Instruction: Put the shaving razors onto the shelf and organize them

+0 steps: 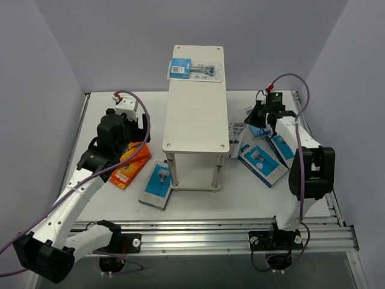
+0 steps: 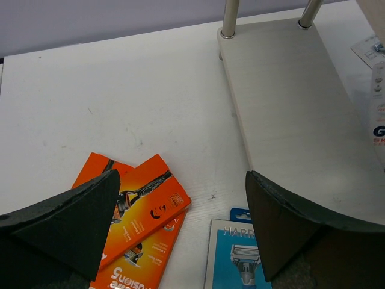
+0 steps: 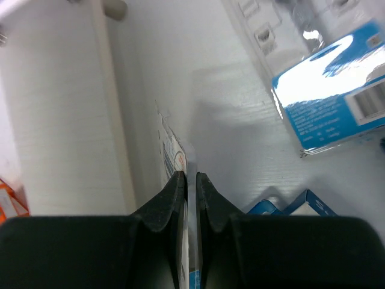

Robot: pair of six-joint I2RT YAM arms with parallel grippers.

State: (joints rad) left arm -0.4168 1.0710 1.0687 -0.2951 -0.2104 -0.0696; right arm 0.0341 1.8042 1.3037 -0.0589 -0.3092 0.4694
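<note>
The shelf [image 1: 195,111] stands mid-table with one blister-pack razor [image 1: 194,68] on the far end of its top. My left gripper [image 1: 133,133] hangs open above two overlapping orange razor boxes [image 2: 139,201], nothing between its fingers [image 2: 78,223]. A blue-and-white razor box [image 2: 236,259] lies by the shelf's front left leg. My right gripper [image 3: 190,177] is shut on the thin edge of a clear blister-pack razor [image 3: 174,153], standing on edge right of the shelf. More blue razor boxes [image 1: 263,161] lie to the right.
The shelf's lower tier [image 2: 289,102] lies just right of my left gripper, its legs [image 2: 229,21] beyond. Another blister pack [image 3: 328,99] lies past my right gripper. A grey wall backs the table, and metal rails [image 1: 240,238] line the near edge.
</note>
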